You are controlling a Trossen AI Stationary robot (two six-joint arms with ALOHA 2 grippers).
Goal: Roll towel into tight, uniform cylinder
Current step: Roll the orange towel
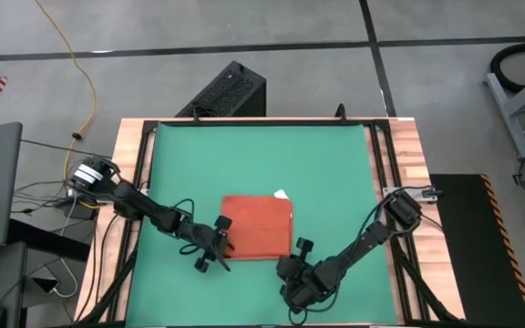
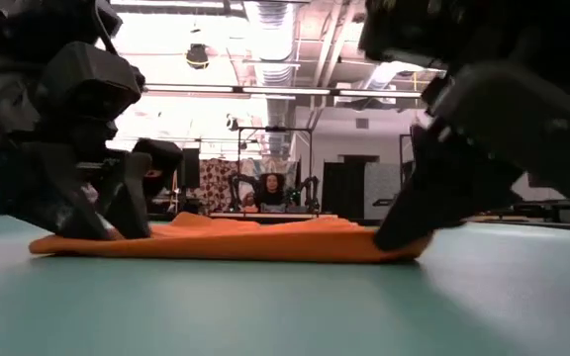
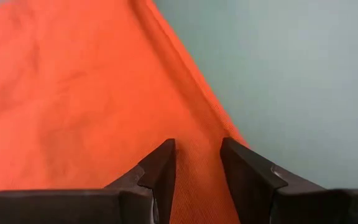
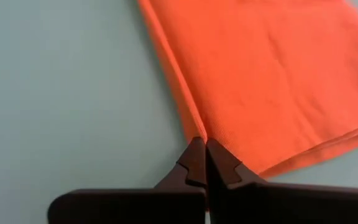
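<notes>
Green-topped table (image 1: 262,155) filling the middle of the high view, wooden border at its sides. Folded orange-red towel (image 1: 256,227) lying flat just below frame centre, small white tag (image 1: 281,194) at its upper right corner; no roll begun yet, by the look of it. Left arm reaching in from the left edge, left end effector (image 1: 221,244) at the towel's lower left corner; in the left wrist view, left fingers (image 3: 160,169) apart, with cloth and its hem visible between them, nothing pinched. Right arm reaching in from the lower right, right end effector (image 1: 292,264) just off the towel's lower right corner; in the right wrist view, tips pressed together, meeting right at the towel's corner edge, cannot tell whether any cloth is caught between them. In the low view, both end effectors down at table height at either end of the flat cloth. Likely risks: uneven start if one corner lifts while the other slips free, giving a skewed, cone-shaped roll; folded layers sliding apart if only the top ply gets gripped; loose roll if the near edge is not tucked tightly.
</notes>
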